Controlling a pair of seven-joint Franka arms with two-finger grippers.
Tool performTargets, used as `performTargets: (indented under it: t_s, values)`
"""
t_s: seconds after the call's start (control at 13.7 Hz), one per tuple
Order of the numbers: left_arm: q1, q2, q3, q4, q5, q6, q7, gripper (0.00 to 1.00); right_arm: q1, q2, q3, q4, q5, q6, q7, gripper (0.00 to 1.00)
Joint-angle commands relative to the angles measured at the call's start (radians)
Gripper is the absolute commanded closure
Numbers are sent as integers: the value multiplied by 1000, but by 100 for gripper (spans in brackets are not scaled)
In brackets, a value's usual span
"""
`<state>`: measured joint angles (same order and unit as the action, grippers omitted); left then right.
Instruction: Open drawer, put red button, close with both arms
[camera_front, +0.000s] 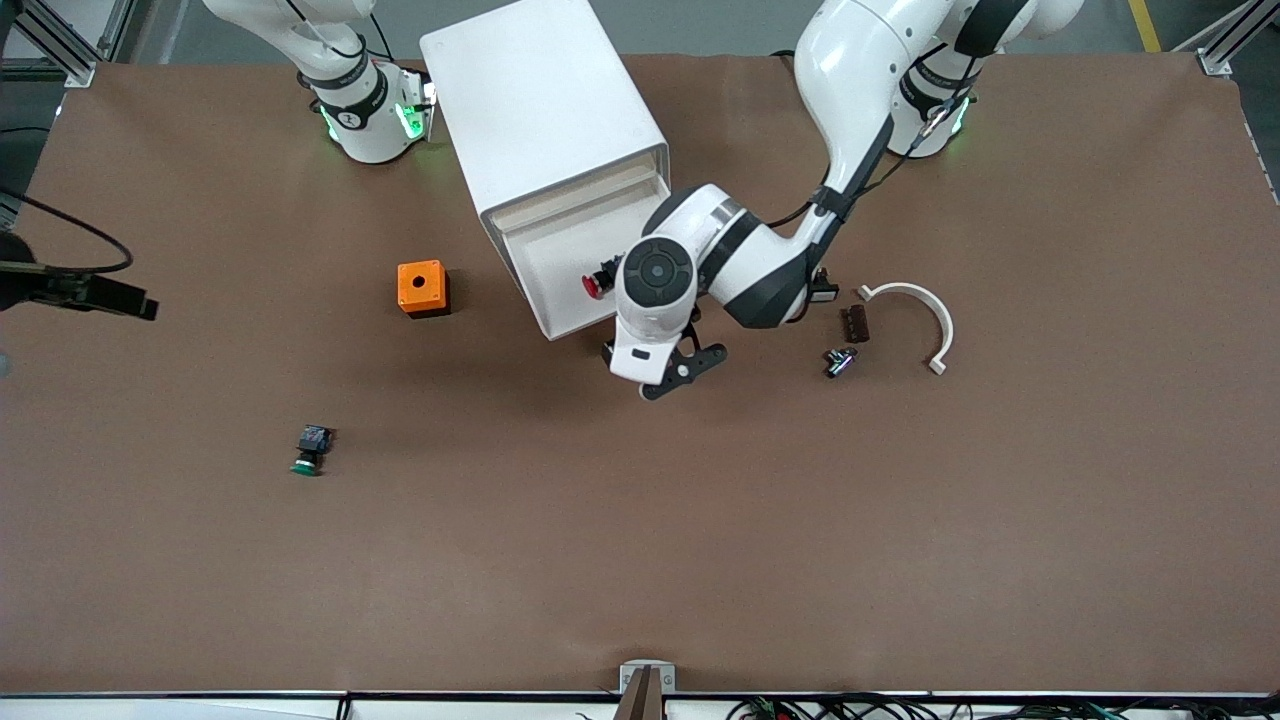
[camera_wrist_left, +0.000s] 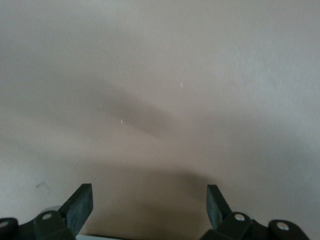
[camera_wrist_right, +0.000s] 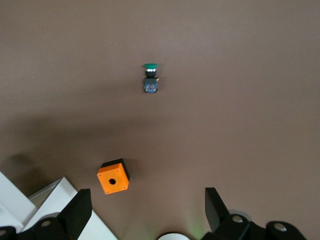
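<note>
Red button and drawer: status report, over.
Red button lying in the open drawer. Left end effector open, empty, over the table just off the drawer front. Right end effector open, waiting high. Nothing blocks closing.

red button (camera_front: 597, 284) in the open drawer (camera_front: 560, 270), left end effector (camera_wrist_left: 150, 212) over it, box (camera_front: 422, 288) beside the cabinet (camera_front: 545, 110)

red button (camera_front: 597, 284), white drawer (camera_front: 560, 275), orange box (camera_front: 422, 288)

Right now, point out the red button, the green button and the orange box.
red button (camera_front: 594, 285): front view, on its red cap, inside the open drawer.
green button (camera_front: 306, 465): front view, on its green cap.
orange box (camera_front: 420, 284): front view, on its top face.
</note>
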<state>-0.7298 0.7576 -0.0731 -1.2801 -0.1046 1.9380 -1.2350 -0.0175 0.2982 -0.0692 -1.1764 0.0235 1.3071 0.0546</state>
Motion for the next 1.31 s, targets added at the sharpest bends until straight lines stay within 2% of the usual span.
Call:
performTargets:
  t_s: [0.0, 0.22, 0.73, 1.24]
  values:
    - [-29, -14, 6, -16, 19, 10, -8, 0, -29, 15, 22, -25, -36, 59, -33, 0]
    - [-53, -20, 1, -16, 16, 7, -8, 0, -24, 24, 22, -72, -36, 67, -22, 0]
    - [-62, -23, -73, -15, 5, 3, -5, 0, -25, 24, 23, -72, -36, 70, -22, 0]
    - [-63, -21, -100, -16, -29, 3, -5, 0, -29, -14, 20, -39, -80, 46, -33, 0]
